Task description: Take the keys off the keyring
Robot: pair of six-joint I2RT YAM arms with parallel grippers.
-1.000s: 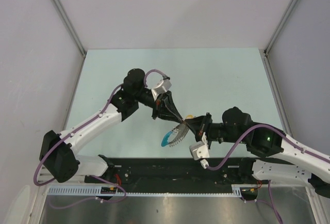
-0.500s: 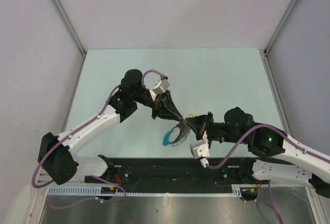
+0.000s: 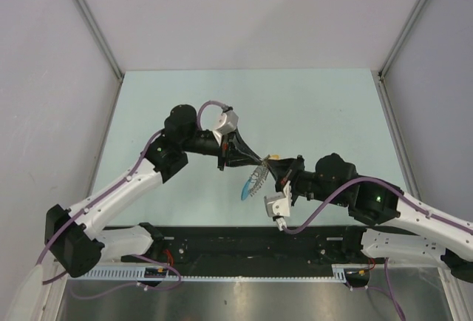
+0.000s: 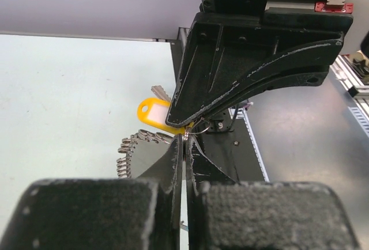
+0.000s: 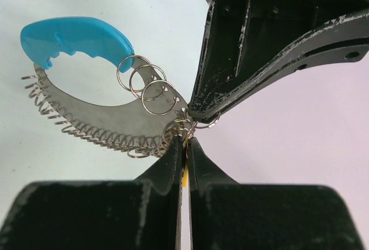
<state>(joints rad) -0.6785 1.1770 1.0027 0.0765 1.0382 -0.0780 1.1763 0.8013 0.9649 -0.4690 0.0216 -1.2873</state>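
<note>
I find nothing I can read. The yellow tag (image 4: 151,112), just above and left of my left gripper (image 4: 184,141) in its wrist view, has a white label window, but no writing shows there.

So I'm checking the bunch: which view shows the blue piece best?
Right wrist: the blue piece fills the upper left, unobstructed. Top external shows only a tiny blue sliver; left wrist shows almost nothing of it.

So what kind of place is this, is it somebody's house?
More likely a robot test booth in a lab: a pale-green table boxed in by plain white panels, with two cabled robot arms, left and right, mounted at its edge.
</note>
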